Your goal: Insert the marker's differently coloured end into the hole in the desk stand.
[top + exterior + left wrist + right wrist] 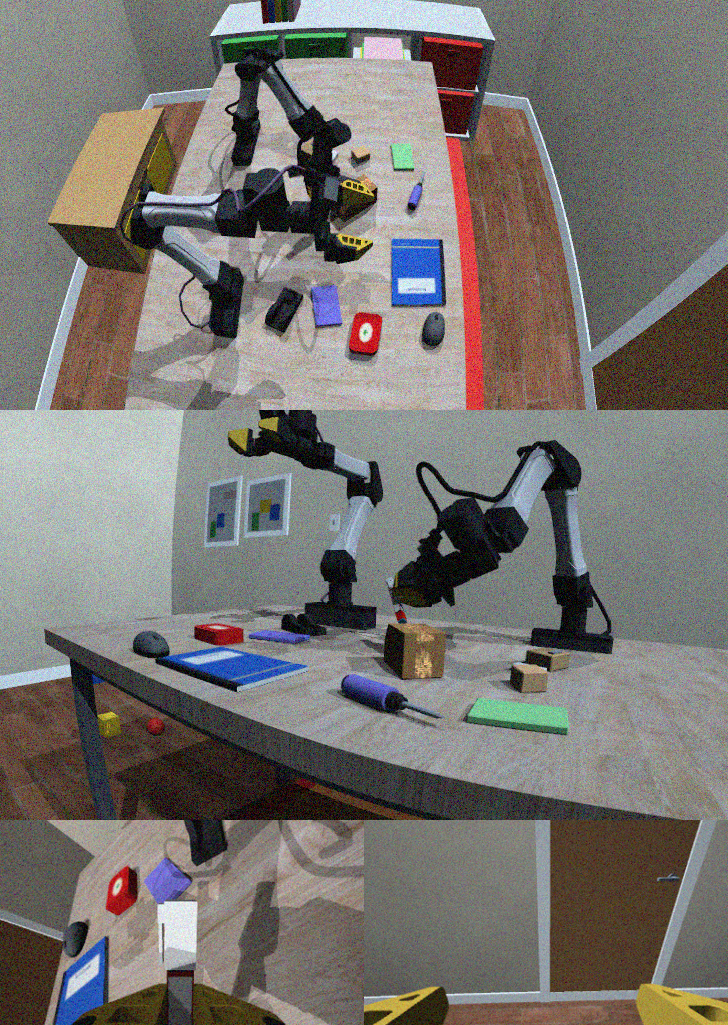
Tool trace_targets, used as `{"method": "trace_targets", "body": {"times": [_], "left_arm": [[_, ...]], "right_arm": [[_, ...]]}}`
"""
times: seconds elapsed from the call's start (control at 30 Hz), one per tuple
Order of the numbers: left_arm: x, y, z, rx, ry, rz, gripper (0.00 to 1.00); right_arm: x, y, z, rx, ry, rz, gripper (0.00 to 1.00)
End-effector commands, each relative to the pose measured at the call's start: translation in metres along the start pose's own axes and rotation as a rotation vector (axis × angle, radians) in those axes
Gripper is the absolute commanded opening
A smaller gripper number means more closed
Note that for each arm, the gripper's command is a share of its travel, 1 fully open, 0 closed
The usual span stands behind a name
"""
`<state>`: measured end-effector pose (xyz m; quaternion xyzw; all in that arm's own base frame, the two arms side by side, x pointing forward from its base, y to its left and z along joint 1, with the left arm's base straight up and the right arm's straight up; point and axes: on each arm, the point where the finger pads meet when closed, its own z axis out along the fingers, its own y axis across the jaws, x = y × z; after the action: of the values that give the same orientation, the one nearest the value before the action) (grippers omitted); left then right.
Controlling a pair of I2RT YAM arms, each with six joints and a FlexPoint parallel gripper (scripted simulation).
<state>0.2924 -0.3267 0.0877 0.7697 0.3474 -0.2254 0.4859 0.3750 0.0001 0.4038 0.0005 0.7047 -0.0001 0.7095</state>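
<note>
My left gripper [398, 589] [180, 992] is shut on the marker [396, 605] [180, 927]. Its white end points up past the fingers. Its red and bluish end hangs below them, slightly tilted, above the desk in the exterior view. The right arm hides this gripper in the top view. My right gripper [373, 220] [250, 432] [542, 994] is open and empty, high above the desk. A low wooden block [540, 660] with a dark spot on top may be the stand; I cannot tell for sure. It lies away from the marker, beyond the small block.
A cardboard box [414, 651] stands in front of the marker. A small wooden block [360, 154] [528, 678], green pad [402, 156], screwdriver [415, 196], blue notebook [416, 264], red tin [365, 343], purple pad [326, 305], black object [284, 309] and mouse [433, 329] lie around.
</note>
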Motion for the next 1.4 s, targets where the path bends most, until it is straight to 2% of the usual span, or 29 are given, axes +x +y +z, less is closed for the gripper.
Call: {"method": "trace_targets", "body": {"times": [0.0, 0.03, 0.17, 0.27, 0.4, 0.57, 0.63, 0.77, 1.07, 1.37], "left_arm": [[0.004, 0.000, 0.002, -0.009, -0.011, 0.016, 0.00], [0.005, -0.007, 0.002, 0.002, -0.010, 0.005, 0.00], [-0.001, 0.010, -0.003, -0.011, -0.011, 0.019, 0.00], [0.006, 0.004, 0.001, 0.004, -0.008, -0.001, 0.00], [-0.004, 0.017, -0.002, -0.033, -0.019, 0.054, 0.00], [0.008, 0.004, 0.001, 0.006, -0.009, -0.002, 0.00], [-0.001, 0.011, -0.004, -0.011, -0.014, 0.024, 0.00], [0.008, 0.008, -0.001, -0.006, -0.010, 0.013, 0.00], [0.002, 0.014, -0.003, -0.024, -0.017, 0.041, 0.00], [0.012, 0.009, -0.002, -0.011, -0.011, 0.019, 0.00]], "right_arm": [[-0.005, 0.004, -0.001, -0.017, -0.019, -0.006, 1.00], [-0.005, 0.004, -0.001, -0.017, -0.019, -0.006, 1.00], [-0.005, 0.004, -0.001, -0.017, -0.019, -0.006, 1.00], [-0.005, 0.004, -0.001, -0.017, -0.019, -0.006, 1.00], [-0.005, 0.004, -0.001, -0.017, -0.019, -0.006, 1.00], [-0.005, 0.004, -0.001, -0.017, -0.019, -0.006, 1.00], [-0.005, 0.004, -0.001, -0.017, -0.019, -0.006, 1.00], [-0.005, 0.004, -0.001, -0.017, -0.019, -0.006, 1.00], [-0.005, 0.004, -0.001, -0.017, -0.019, -0.006, 1.00], [-0.005, 0.004, -0.001, -0.017, -0.019, -0.006, 1.00]]}}
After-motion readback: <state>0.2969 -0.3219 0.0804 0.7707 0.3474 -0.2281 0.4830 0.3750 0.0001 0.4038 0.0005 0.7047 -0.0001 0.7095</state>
